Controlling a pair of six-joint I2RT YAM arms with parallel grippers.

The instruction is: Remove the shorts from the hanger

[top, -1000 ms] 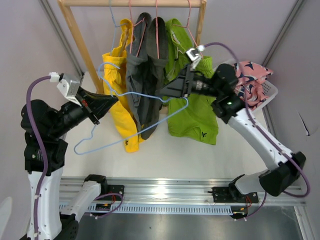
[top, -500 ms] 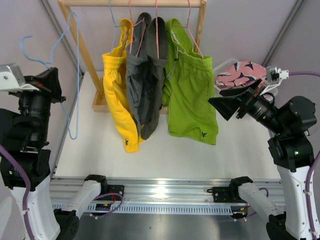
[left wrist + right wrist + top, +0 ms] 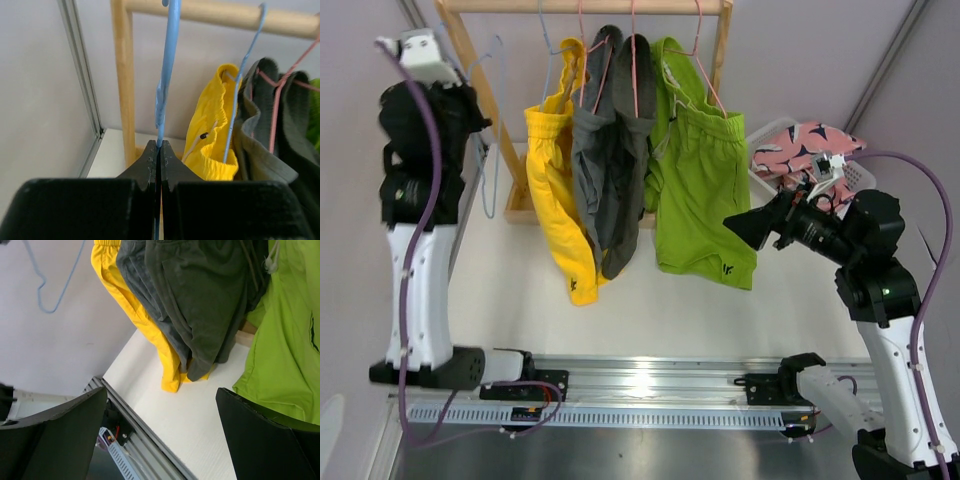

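Note:
Yellow shorts (image 3: 558, 190), dark grey shorts (image 3: 610, 170) and lime green shorts (image 3: 705, 190) hang on wire hangers from the wooden rail (image 3: 590, 6). The pink patterned shorts (image 3: 805, 148) lie in a white basket (image 3: 860, 180) at the right. My left gripper (image 3: 470, 122) is raised high by the rack's left post and is shut on an empty blue hanger (image 3: 492, 120); the left wrist view shows the jaws closed on it (image 3: 165, 75). My right gripper (image 3: 740, 228) is open and empty, just right of the green shorts' hem.
The rack's left post (image 3: 123, 75) stands close beside the held hanger. A second blue hanger (image 3: 240, 90) carries the yellow shorts (image 3: 212, 135). The white table (image 3: 200, 420) lies below the shorts. The aluminium rail (image 3: 640, 385) runs along the near edge.
My left arm moved left and slightly up, carrying the blue hanger to the rack's left end. My right gripper let go of the hanger, pulled back right, then edged left.

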